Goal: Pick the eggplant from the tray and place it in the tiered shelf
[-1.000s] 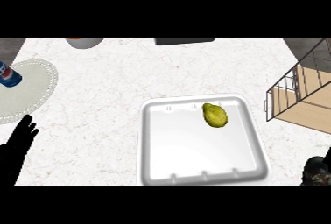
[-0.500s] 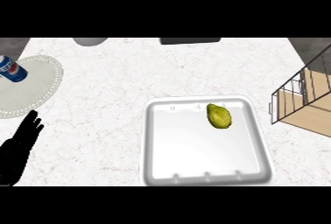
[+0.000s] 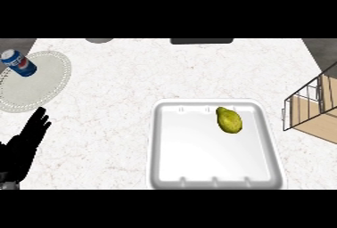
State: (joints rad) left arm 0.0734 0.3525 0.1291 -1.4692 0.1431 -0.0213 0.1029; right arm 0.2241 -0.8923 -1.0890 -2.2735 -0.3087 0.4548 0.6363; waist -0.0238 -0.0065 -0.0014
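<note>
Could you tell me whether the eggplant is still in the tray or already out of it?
In: the eggplant lies inside the white tray, near its far right corner, with no hand on it.

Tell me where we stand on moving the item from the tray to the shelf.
Nothing looks done. The yellow-green fruit lies in the white tray, untouched, near its far right corner. The left hand rests open at the lower left; the right hand is out of view. Left: reach, grasp, carry to the tiered shelf at the right edge.

From my feed it's all white marble counter [image 3: 132, 80] (faint pinkish veins), dark floor [image 3: 319, 46] past the far right corner.
</note>
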